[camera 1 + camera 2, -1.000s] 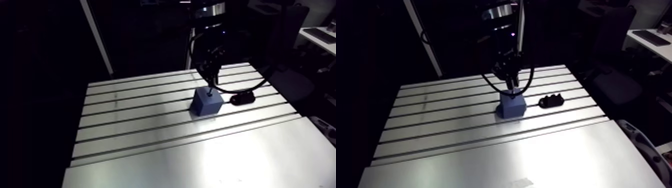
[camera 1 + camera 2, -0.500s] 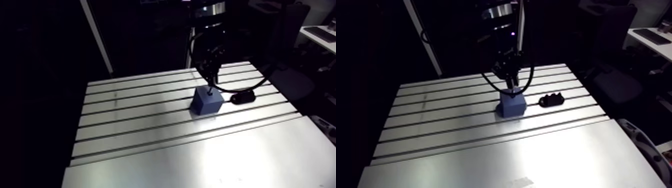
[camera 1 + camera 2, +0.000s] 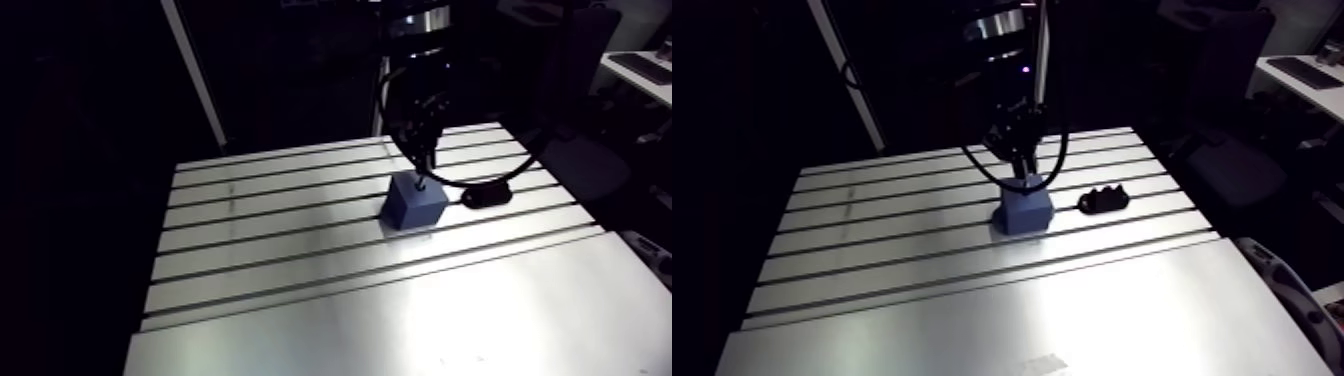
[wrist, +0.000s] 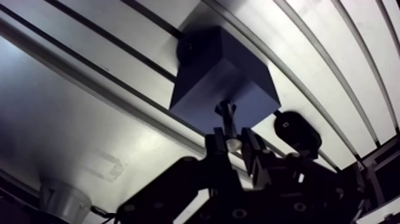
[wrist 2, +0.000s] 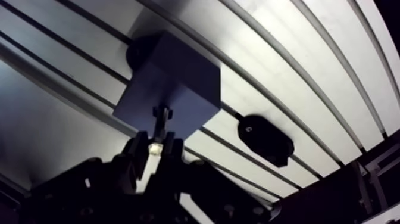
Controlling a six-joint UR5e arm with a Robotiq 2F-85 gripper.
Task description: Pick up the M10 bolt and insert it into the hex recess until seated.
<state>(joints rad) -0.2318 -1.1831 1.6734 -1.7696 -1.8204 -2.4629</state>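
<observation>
Being pinched between the narrow-set fingers of the gripper (image 4: 233, 145), the bolt (image 4: 226, 114) is being held at the top of the blue block (image 4: 221, 71), near the middle of the table (image 3: 300, 300), where a straight, gentle descent is being advised.

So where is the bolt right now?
In the wrist view the bolt is pinched in the gripper, its end over the top of the blue block; a black holder lies beside that block.
</observation>
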